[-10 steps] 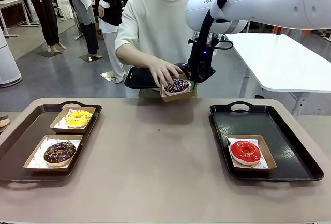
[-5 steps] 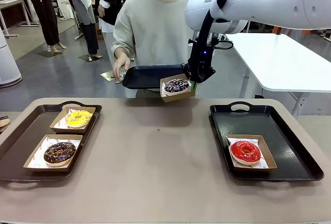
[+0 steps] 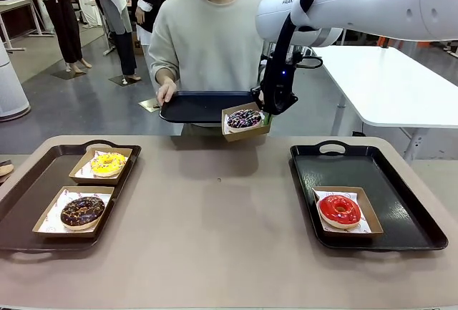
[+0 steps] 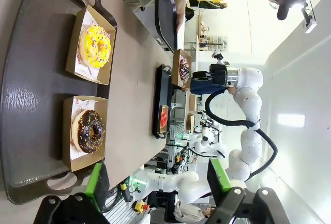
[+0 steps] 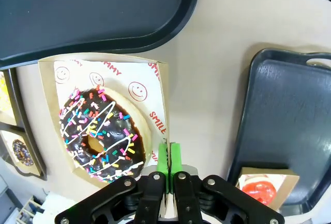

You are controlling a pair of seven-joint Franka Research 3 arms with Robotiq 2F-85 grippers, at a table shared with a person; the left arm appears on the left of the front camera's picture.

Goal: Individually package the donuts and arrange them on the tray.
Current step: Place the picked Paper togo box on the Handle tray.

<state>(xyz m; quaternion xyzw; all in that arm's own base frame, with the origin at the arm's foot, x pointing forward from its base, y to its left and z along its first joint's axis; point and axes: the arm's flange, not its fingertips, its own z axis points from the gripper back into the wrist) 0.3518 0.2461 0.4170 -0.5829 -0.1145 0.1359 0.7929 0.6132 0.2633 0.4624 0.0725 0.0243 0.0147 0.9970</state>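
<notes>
Above the far edge of the table [image 3: 229, 217], the right gripper [image 3: 266, 115] holds a shallow cardboard box [image 3: 246, 129] in the air, its green pads [image 5: 168, 162] pressed together on the thin brown wall of the box. Inside lies white paper with red print, and on it the dark purple donut [image 3: 245, 117], a round ring with white icing lines and small coloured sprinkles. Just behind the box, the person's hand [image 3: 166, 92] grips one end of a smooth black plastic tray [image 3: 197, 106] with a raised, rounded rim; it is held level, and its near rim is just beside the box.

On the robot's right, a black tray with a handle cut-out [image 3: 365, 195] rests on the matte beige table and carries one box with the glossy red donut [image 3: 339, 210]. On the left, a dark brown tray [image 3: 28, 202] carries two boxes: the yellow donut [image 3: 108, 163] farther away, and the chocolate donut [image 3: 82, 210] with sprinkles nearer.

In the left wrist view, the left gripper [image 4: 158, 180] stands with its fingers wide apart and holds nothing.
</notes>
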